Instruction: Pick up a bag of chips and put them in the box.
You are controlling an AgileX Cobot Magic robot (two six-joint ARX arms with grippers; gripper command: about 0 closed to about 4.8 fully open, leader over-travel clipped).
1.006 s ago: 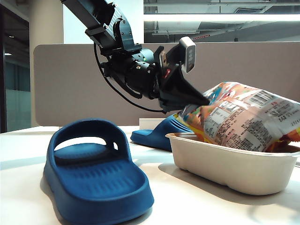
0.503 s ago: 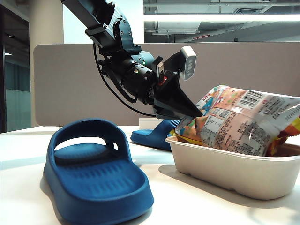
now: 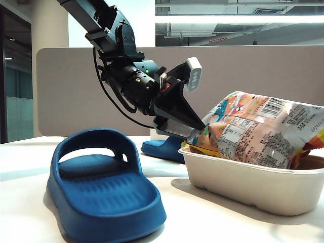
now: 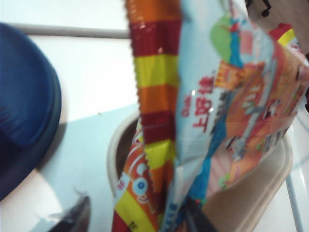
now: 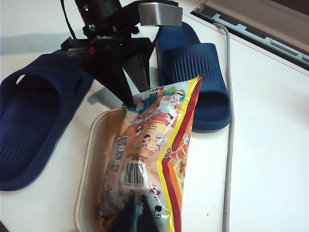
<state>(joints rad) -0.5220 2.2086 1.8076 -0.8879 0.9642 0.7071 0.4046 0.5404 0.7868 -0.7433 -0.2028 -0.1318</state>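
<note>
The bag of chips [image 3: 263, 129] lies in the box [image 3: 253, 179], the left end effector [image 3: 198, 132] stands apart at its left end for release and should next back away, while the right end effector [image 5: 136, 215], above the bag's near end, cannot be judged.

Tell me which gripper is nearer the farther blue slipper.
Left. The left gripper is at the bag's end beside the farther slipper; the right gripper is over the bag's opposite end.

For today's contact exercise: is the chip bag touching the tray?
Touching: the right wrist view shows the chip bag lying inside the tray.
</note>
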